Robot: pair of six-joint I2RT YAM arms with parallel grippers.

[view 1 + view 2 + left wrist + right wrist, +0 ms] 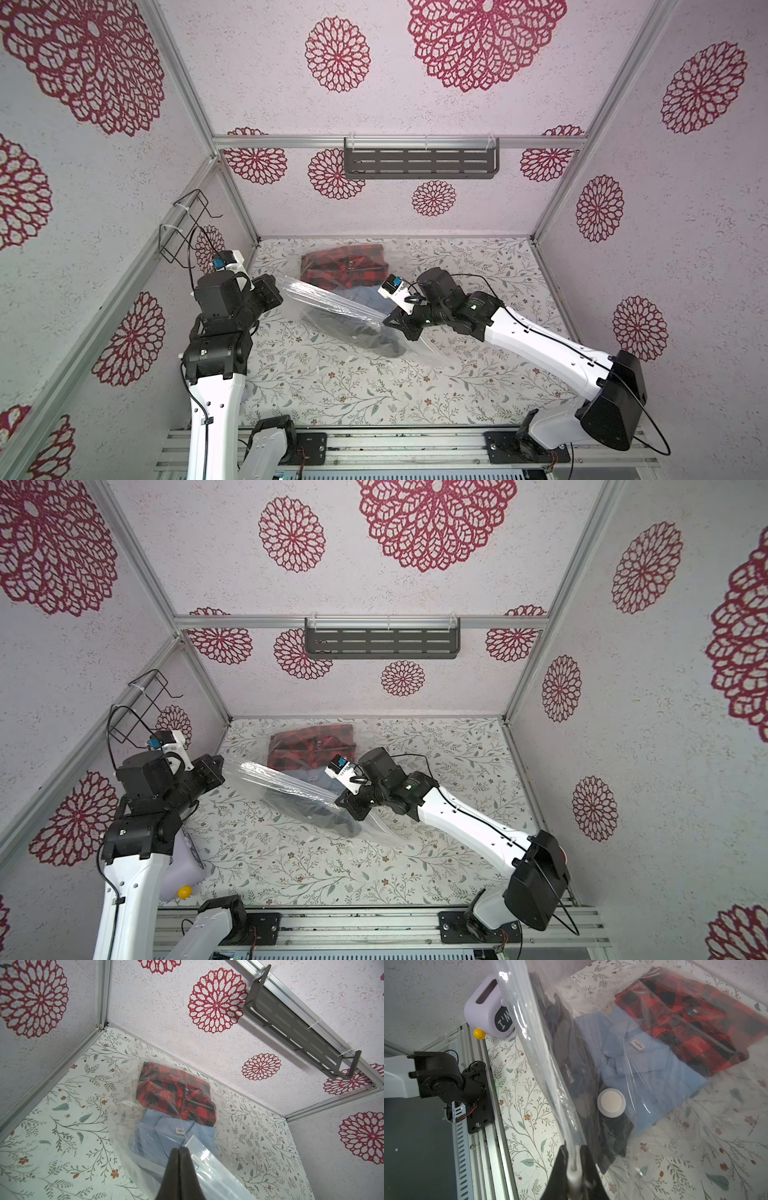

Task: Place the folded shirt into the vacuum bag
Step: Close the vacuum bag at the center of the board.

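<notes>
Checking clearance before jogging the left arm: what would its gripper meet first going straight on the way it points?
The left gripper, shut on the vacuum bag, points along it: probably the light blue shirt inside comes first, the red plaid shirt beyond it. Depth is unclear.

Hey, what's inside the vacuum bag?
Three folded shirts: a red plaid shirt farthest in, a light blue shirt, then a dark shirt, partly hidden behind the raised edge of the vacuum bag.
</notes>
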